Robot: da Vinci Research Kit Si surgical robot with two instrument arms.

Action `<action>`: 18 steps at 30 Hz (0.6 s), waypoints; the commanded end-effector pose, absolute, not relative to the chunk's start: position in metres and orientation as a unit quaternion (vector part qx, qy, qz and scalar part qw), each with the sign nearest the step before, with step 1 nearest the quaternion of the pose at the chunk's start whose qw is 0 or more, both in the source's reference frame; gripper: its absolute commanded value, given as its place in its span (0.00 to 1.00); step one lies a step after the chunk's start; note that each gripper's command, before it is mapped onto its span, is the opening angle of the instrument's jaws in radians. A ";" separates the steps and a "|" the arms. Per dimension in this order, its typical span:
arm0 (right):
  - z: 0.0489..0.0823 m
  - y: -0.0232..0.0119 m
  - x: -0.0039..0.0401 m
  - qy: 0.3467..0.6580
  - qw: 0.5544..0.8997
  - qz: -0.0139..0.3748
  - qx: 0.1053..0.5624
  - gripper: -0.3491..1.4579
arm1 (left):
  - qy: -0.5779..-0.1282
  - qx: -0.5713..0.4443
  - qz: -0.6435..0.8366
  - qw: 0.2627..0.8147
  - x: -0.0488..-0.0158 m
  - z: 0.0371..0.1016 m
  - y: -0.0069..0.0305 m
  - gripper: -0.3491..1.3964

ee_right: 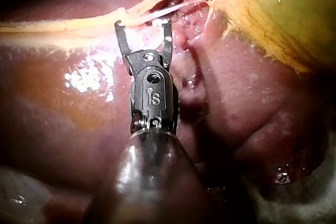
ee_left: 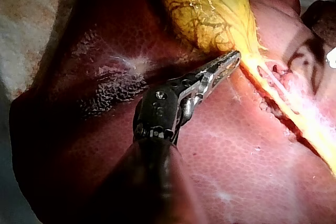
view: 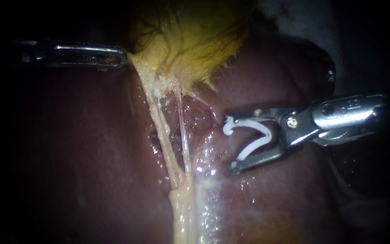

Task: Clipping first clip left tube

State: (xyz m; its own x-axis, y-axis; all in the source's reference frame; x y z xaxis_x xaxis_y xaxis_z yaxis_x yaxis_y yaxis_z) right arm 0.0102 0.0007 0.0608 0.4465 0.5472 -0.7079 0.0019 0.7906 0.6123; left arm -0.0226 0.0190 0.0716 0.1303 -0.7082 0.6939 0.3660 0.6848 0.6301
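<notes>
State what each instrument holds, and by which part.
Left instrument: yellow gallbladder, by its tapering neck edge. Right instrument: white V-shaped plastic clip, by both legs, between its jaws.

The jaws of the left instrument [ee_left: 231, 60] pinch the edge of the yellow gallbladder [ee_left: 210, 9]; liver [ee_left: 236, 150] lies beneath.

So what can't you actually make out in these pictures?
- Endoscope view: the left tool's shaft fades into darkness; the gallbladder runs off the top edge.
- Right wrist view: the right tool hides most of its clip.
- Left wrist view: glare blurs the tubes together.
</notes>
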 end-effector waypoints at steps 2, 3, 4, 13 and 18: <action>0.0610 0.0006 0.0105 0.501 0.798 0.172 0.287 0.51 | -0.549 0.156 -0.365 0.736 -0.0226 0.0717 0.0190 0.00; 0.0611 0.0005 0.0107 0.502 0.794 0.176 0.295 0.51 | -0.549 0.156 -0.365 0.736 -0.0226 0.0717 0.0190 0.00; 0.0612 0.0004 0.0109 0.503 0.791 0.178 0.299 0.51 | -0.549 0.156 -0.365 0.736 -0.0226 0.0717 0.0190 0.00; 0.0630 -0.0007 0.0130 0.517 0.758 0.191 0.349 0.50 | -0.549 0.156 -0.365 0.736 -0.0226 0.0717 0.0190 0.00; 0.0643 -0.0013 0.0145 0.523 0.742 0.194 0.372 0.50 | -0.549 0.156 -0.365 0.736 -0.0226 0.0717 0.0190 0.00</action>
